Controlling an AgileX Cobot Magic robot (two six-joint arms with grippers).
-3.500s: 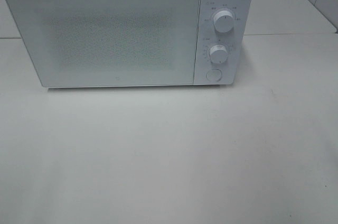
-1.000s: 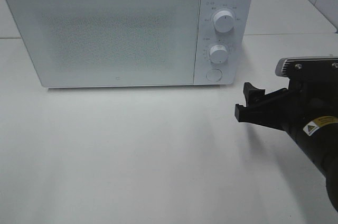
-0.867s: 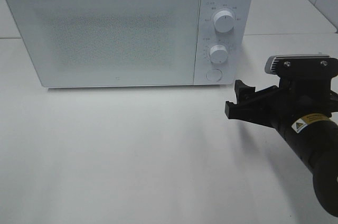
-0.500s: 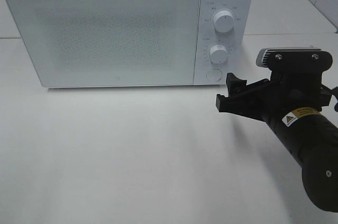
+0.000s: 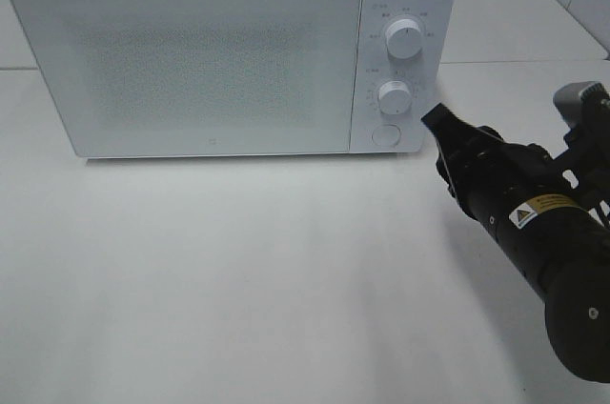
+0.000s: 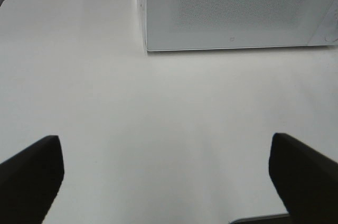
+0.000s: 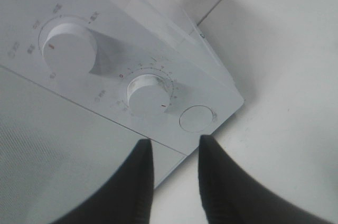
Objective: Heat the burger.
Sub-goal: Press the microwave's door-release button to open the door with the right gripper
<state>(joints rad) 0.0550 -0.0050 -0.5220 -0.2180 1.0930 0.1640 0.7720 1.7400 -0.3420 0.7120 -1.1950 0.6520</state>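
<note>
Burger: it shows in no view, so I cannot tell where it is.

From above, the right gripper (image 5: 434, 120) points at the shut microwave (image 5: 191, 61), just beside its round button (image 5: 384, 134).

Left wrist: the left gripper (image 6: 163, 147) gapes wide above the table (image 6: 158, 108), empty.

Right wrist: the jaws stand a narrow gap apart, empty.

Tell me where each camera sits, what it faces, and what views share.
Exterior high: above the front, looking down at the microwave on the table; right arm and right gripper show.
Left wrist: low over the table, facing the microwave door; left gripper shows, wide open.
Right wrist: close to the control panel, facing knobs and round button; fingers show, slightly apart.
Shared: exterior high and right wrist both show knobs and button.
</note>
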